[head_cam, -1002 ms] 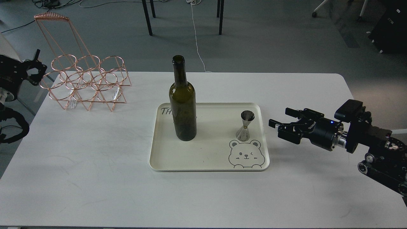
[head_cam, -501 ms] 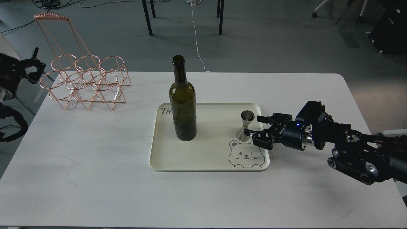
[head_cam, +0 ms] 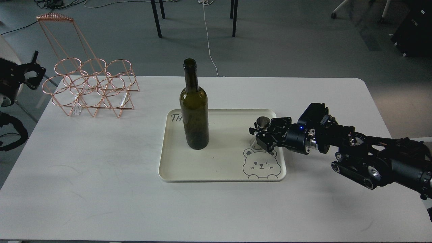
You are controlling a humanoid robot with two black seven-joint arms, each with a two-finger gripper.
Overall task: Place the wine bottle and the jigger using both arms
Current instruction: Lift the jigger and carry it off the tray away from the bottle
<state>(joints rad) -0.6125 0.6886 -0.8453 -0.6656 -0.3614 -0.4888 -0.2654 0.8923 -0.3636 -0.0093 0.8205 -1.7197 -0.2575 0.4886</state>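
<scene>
Cream tray (bear print) centre of white table; copper wire rack, apparently empty, far-left

The wine bottle is a dark olive green, see-through glass, and the little jigger is shiny silver steel. They're on a cream tray with a grey line-drawn winking bear in one corner and dark handwriting-style lettering in another. The bottle rack is rose-gold/copper wire, the table is plain white, and the right arm is black with silver bits and one tiny blue light.
</scene>
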